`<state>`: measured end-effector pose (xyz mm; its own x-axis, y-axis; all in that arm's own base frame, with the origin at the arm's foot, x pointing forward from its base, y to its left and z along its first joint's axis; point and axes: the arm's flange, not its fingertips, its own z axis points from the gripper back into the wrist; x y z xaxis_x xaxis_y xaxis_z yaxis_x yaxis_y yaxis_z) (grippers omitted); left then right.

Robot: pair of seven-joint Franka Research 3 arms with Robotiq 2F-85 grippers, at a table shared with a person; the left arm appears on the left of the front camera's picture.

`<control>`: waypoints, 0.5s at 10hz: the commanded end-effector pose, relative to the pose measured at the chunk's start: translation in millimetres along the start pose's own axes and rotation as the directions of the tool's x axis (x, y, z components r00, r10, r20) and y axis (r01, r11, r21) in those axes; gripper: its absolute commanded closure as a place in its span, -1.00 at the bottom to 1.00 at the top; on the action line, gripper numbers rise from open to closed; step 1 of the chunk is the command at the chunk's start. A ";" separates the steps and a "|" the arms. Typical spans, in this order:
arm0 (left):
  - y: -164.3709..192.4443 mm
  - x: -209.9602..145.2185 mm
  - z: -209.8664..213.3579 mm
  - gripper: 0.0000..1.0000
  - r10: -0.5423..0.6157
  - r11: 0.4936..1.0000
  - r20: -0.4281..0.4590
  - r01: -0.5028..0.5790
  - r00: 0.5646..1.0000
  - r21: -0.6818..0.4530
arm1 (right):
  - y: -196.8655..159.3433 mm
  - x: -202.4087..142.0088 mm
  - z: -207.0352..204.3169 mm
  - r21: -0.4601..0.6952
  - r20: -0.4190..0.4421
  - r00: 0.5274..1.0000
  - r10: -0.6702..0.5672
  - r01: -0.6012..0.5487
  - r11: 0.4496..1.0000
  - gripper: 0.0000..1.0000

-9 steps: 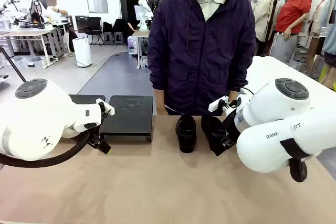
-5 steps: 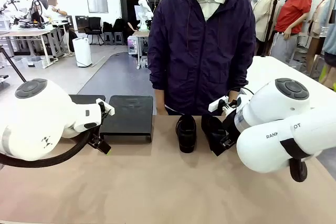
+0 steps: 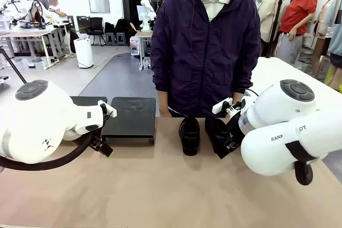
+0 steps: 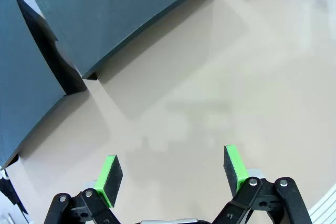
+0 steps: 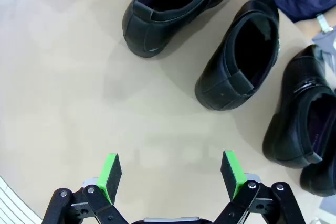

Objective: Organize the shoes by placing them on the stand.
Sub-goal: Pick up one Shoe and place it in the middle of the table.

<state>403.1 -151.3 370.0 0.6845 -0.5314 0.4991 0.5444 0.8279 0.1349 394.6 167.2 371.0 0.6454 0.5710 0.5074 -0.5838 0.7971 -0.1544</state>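
Two black shoes (image 3: pixel 189 134) (image 3: pixel 218 136) stand side by side on the tan table in front of the person. In the right wrist view several black shoes lie with their openings up: one (image 5: pixel 173 9) at the top, one (image 5: pixel 241 56) beside it, and two (image 5: pixel 299 114) at the right edge. My right gripper (image 5: pixel 170 174) hangs open above bare table just short of them. The stand shows as two matte-black trays (image 3: pixel 130 118) (image 3: pixel 88 100) at the left. My left gripper (image 4: pixel 172 171) is open over the table in front of the trays (image 4: pixel 121 9) (image 4: pixel 26 77), holding nothing.
A person in a dark jacket (image 3: pixel 206 46) stands at the far edge of the table, right behind the shoes. Both white arms (image 3: pixel 37 126) (image 3: pixel 283 132) bulk over the near corners. Bare table (image 3: pixel 160 185) lies between them.
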 end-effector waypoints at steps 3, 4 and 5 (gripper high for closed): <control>-0.1 0.1 0.1 -1.00 -0.001 1.000 0.000 0.001 1.000 0.000 | 0.0 0.0 0.0 0.000 0.000 1.000 0.000 0.000 1.000 -1.00; 0.0 0.0 0.0 -1.00 0.000 1.000 0.000 0.000 1.000 0.000 | 1.0 8.7 18.8 0.145 -0.032 0.999 0.008 -0.003 0.989 -1.00; 0.4 17.6 38.7 -1.00 0.142 0.982 -0.003 -0.141 0.990 -0.122 | -21.8 14.1 48.1 0.252 -0.046 0.996 -0.077 0.086 0.964 -1.00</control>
<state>401.6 -155.8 378.3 0.7112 -0.4896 0.5046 0.5249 0.8472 0.0822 385.8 180.3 383.3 0.6786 0.5469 0.4904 -0.6129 0.7895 -0.0323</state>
